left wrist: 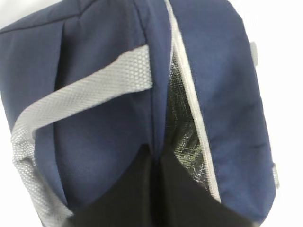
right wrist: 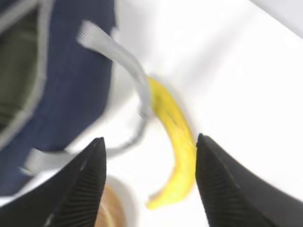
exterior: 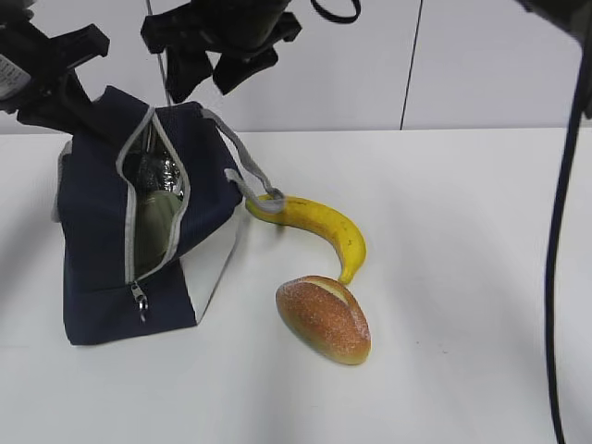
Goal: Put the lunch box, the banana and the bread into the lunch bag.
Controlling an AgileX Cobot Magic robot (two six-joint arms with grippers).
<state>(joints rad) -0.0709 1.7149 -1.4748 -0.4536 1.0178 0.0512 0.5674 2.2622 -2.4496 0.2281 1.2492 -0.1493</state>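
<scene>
The navy lunch bag [exterior: 97, 231] stands at the left with its zipper open. Through the opening I see the sage-green lid of the lunch box [exterior: 157, 227] inside. My left gripper [exterior: 79, 104] is shut on the bag's top edge; in the left wrist view it [left wrist: 156, 153] pinches the navy fabric beside the silver lining [left wrist: 182, 137]. The banana [exterior: 319, 227] lies on the table right of the bag, one end under a grey handle [exterior: 245, 171]. The bread [exterior: 324, 319] lies in front of it. My right gripper [exterior: 208, 81] hangs open and empty above the bag; below it [right wrist: 149, 142] are the banana [right wrist: 173, 142] and bread [right wrist: 111, 213].
The white table [exterior: 462, 277] stretches to the right of the food. A white wall [exterior: 481, 65] closes off the back. A black cable [exterior: 560, 231] hangs down the right edge of the exterior view.
</scene>
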